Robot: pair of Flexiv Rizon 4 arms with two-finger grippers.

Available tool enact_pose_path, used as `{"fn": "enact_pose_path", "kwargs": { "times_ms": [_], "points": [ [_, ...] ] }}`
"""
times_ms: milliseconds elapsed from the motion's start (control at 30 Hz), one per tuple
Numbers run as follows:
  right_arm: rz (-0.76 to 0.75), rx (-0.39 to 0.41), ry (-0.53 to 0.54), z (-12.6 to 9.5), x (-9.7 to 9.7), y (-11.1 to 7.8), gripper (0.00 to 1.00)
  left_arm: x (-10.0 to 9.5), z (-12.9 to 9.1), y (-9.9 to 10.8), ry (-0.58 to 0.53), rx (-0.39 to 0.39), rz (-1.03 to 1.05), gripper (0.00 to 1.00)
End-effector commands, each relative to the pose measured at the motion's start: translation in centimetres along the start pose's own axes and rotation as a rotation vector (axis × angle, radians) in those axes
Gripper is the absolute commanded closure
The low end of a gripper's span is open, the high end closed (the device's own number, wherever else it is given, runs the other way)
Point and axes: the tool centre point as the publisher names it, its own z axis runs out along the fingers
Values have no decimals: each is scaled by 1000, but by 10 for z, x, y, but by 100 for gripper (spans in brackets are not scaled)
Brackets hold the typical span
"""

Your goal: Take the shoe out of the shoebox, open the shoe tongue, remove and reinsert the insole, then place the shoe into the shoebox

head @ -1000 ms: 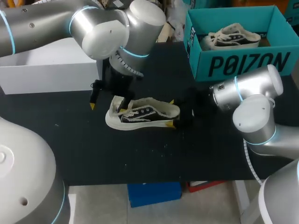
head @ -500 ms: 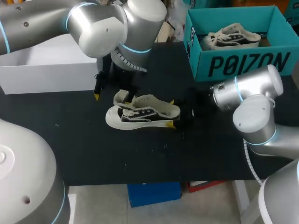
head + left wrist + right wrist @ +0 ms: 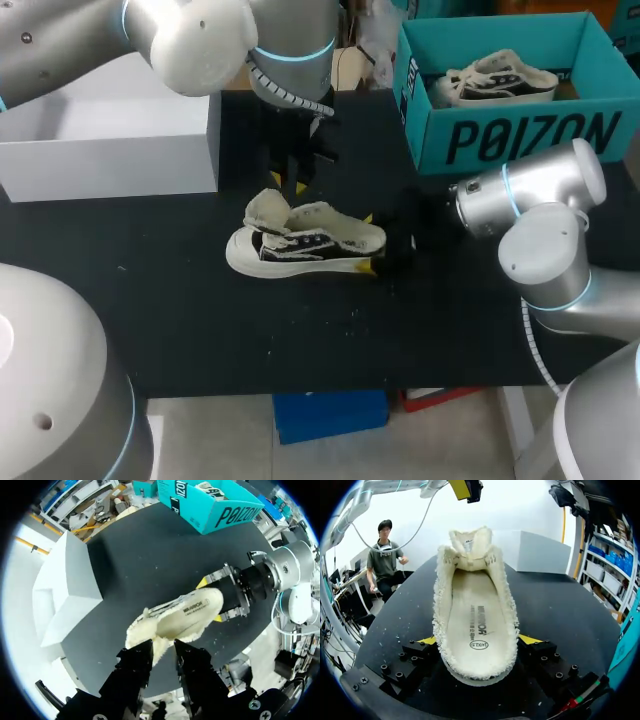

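Observation:
A black-and-white fleece-lined shoe [image 3: 305, 243] lies on its sole on the black table [image 3: 300, 330], toe toward my left arm. Its tongue [image 3: 467, 542] is folded out over the toe, and the insole [image 3: 477, 615] lies bare inside. My right gripper [image 3: 368, 242] is shut on the heel, one yellow tip on each side [image 3: 479, 640]. My left gripper [image 3: 288, 183] hangs just behind and above the shoe's front. Its fingers [image 3: 135, 665] stand close together with a narrow gap and nothing between them. The teal shoebox [image 3: 500, 135] stands at the back right.
A second shoe [image 3: 500, 78] lies inside the teal shoebox [image 3: 210, 505]. A white box [image 3: 110, 140] stands at the back left, beside my left arm [image 3: 65, 590]. The table's front edge runs below the shoe.
My left gripper rose from the shoe's toe, swung right to behind the shoe, and its fingers drew together from wide apart. The tongue stays folded out. The right arm has not moved.

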Motion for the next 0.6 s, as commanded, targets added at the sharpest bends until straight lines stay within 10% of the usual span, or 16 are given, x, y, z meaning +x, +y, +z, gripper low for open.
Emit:
{"fn": "enact_pose_path", "kwargs": {
  "times_ms": [33,600],
  "points": [
    [1,1,-1,3,-1,-2,100,-1,5,-12,491,5,960,100],
    [1,1,-1,3,-1,-2,100,-1,5,-12,569,7,1112,100]
  ]
}}
